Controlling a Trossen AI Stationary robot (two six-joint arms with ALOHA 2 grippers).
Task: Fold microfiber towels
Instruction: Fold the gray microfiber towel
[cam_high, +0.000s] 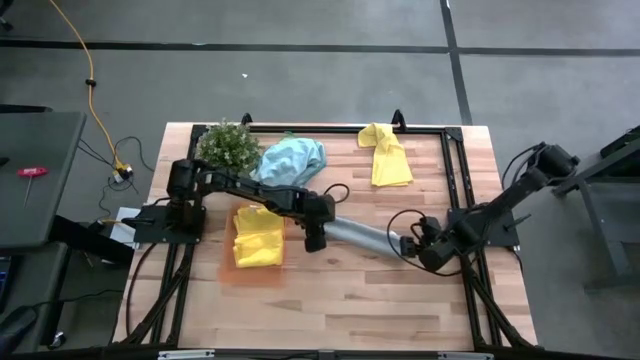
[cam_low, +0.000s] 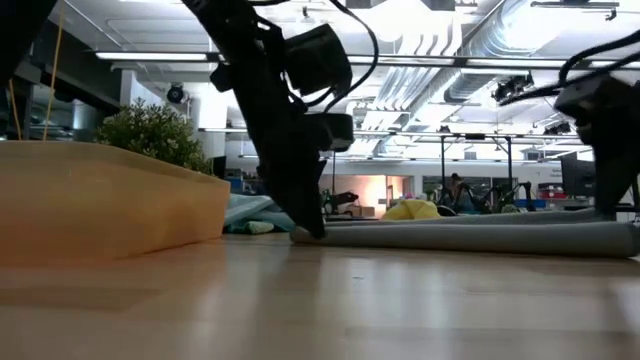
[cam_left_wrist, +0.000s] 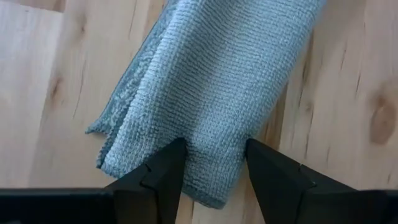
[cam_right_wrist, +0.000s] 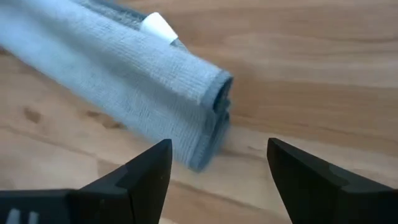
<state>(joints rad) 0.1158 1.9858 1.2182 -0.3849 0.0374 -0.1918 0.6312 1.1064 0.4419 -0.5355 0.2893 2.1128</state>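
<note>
A grey towel (cam_high: 365, 236), folded into a long narrow strip, lies flat on the wooden table near its middle. My left gripper (cam_high: 314, 241) stands open over the strip's left end (cam_left_wrist: 205, 143), pointing steeply down, one finger over the cloth and the other by its edge. At the strip's right end (cam_right_wrist: 211, 102) my right gripper (cam_high: 413, 246) is partly open, with the end lying just ahead of its fingers and nothing between them. A folded yellow towel (cam_high: 258, 237) rests on the orange tray (cam_high: 228, 272). My left gripper has its fingers (cam_left_wrist: 165, 171) astride part of the grey towel's left end, coming from above. I cannot tell whether they touch the cloth. The towel lies flat on the table.
A bunched light blue towel (cam_high: 292, 158) and a second yellow towel (cam_high: 385, 155) lie near the far edge. A small green plant (cam_high: 228, 145) stands at the far left. Bare wood stretches along the table's near side.
</note>
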